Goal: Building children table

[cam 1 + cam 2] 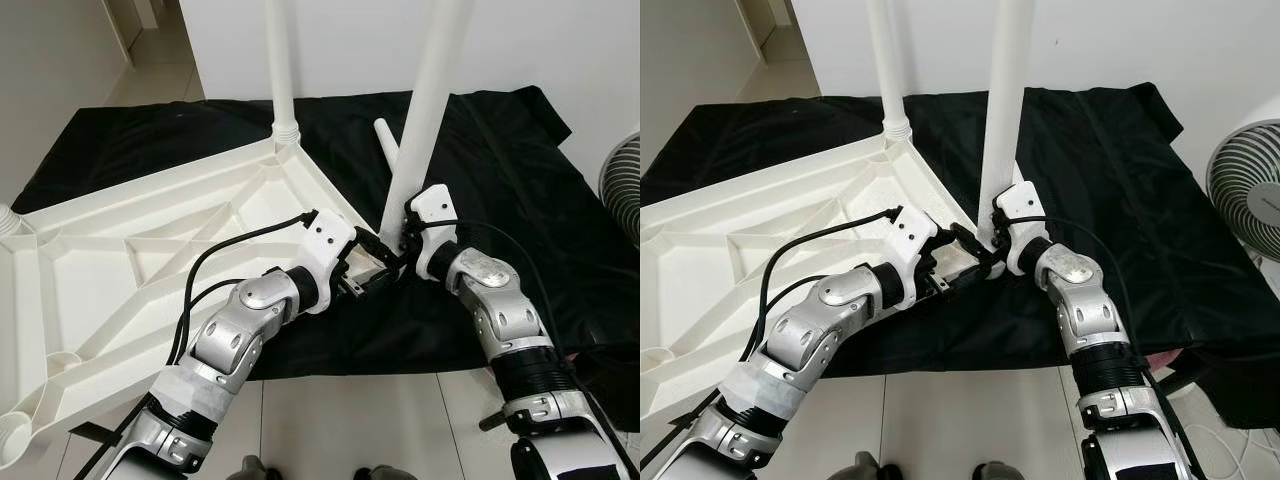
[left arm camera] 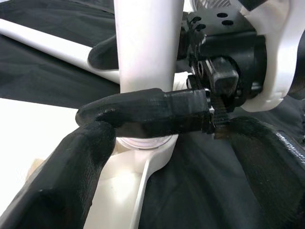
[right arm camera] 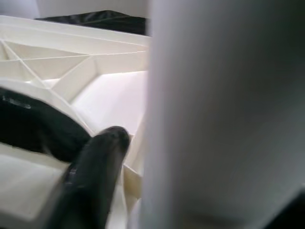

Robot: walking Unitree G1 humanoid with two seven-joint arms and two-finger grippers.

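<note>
A white plastic children's tabletop [image 1: 150, 260] lies upside down on a black cloth [image 1: 500, 150] spread over a table above the pale tiled floor [image 1: 350, 420], its ribbed underside facing up. One white leg [image 1: 280, 70] stands upright in the far corner socket of the tabletop. A second white leg [image 1: 425, 110] stands upright at the tabletop's right corner, where both arms meet at its base. The right tool [image 1: 405, 240] is clamped around the bottom of this second leg: in the left wrist view one of its black fingers [image 2: 143, 112] crosses the front of the leg just above the socket, and another shows behind the leg. The left tool [image 1: 370, 265] reaches in from the left, just beside the right tool at the same corner; its two fingers [image 2: 62, 181] are spread apart on either side of the corner, gripping nothing. A third white leg [image 1: 385, 145] lies flat on the cloth behind the held one. A fan [image 1: 1250, 190] with a wire grille stands at the right edge of the scene, beyond the cloth. At the near edge, the toes of two feet [image 1: 870, 468] show on the floor.
</note>
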